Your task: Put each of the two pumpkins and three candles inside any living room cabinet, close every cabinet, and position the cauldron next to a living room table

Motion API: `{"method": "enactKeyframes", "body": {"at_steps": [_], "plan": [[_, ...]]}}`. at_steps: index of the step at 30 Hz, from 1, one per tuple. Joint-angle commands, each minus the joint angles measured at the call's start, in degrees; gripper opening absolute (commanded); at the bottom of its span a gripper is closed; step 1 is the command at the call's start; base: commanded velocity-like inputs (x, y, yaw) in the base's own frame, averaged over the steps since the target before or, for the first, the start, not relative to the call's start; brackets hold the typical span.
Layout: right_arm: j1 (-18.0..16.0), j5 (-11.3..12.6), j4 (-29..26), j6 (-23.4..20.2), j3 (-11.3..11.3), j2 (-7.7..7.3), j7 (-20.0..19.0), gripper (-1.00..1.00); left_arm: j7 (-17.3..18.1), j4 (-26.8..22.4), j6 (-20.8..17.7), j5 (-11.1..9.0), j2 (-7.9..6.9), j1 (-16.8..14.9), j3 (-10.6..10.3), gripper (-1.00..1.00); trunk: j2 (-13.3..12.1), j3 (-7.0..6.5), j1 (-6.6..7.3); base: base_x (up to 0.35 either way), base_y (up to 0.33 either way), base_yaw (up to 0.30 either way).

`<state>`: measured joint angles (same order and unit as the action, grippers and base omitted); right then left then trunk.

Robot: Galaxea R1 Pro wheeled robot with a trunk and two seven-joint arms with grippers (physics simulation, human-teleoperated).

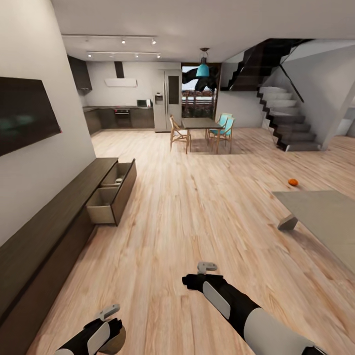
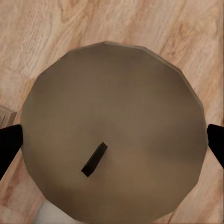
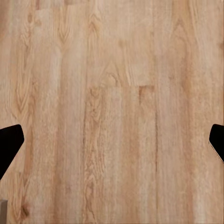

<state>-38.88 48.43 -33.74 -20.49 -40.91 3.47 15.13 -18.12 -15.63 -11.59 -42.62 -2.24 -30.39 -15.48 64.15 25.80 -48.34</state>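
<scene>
Left gripper point(image 2: 112, 144) holds a round brown lid-like object and right gripper point(image 3: 112, 144) hangs open over the floor point(image 1: 197, 217). One pumpkin point(image 1: 293, 182) lies beyond the worktop's point(image 1: 325, 217) far corner; the cabinet's point(image 1: 44, 231) drawer point(image 1: 111, 195) stands open, possibly holding candles. Most work remains.

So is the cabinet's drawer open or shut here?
Open. In the head view the cabinet has a drawer pulled out over the floor, its light beige inside exposed. Contents are too small to identify.
</scene>
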Motion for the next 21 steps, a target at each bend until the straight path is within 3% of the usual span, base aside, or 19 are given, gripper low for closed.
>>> {"method": "enactKeyframes", "body": {"at_steps": [1, 13, 21], "plan": [[-0.1, 0.5, 0.0, -0.1, -0.3, -0.04, 0.5, 1.00, -0.4, -0.2, -0.3, -0.3, -0.02, 0.0, -0.5, -1.00, 0.0, 0.06, -0.04, 0.329, 0.000, 0.000], [-0.1, 0.5, -0.1, 0.2, -0.3, -0.39, 0.6, 1.00, -0.5, -0.1, -0.3, -0.3, 0.01, 0.0, -0.5, -1.00, 0.0, 0.06, -0.04, 0.329, 0.000, 0.000], [-0.1, 0.7, 0.1, 4.3, -0.4, -0.07, 0.4, 1.00, -0.4, -0.2, -0.3, -0.3, 0.01, 0.0, -0.5, -1.00, 0.0, 0.06, -0.04, 0.329, 0.000, 0.000]]}}
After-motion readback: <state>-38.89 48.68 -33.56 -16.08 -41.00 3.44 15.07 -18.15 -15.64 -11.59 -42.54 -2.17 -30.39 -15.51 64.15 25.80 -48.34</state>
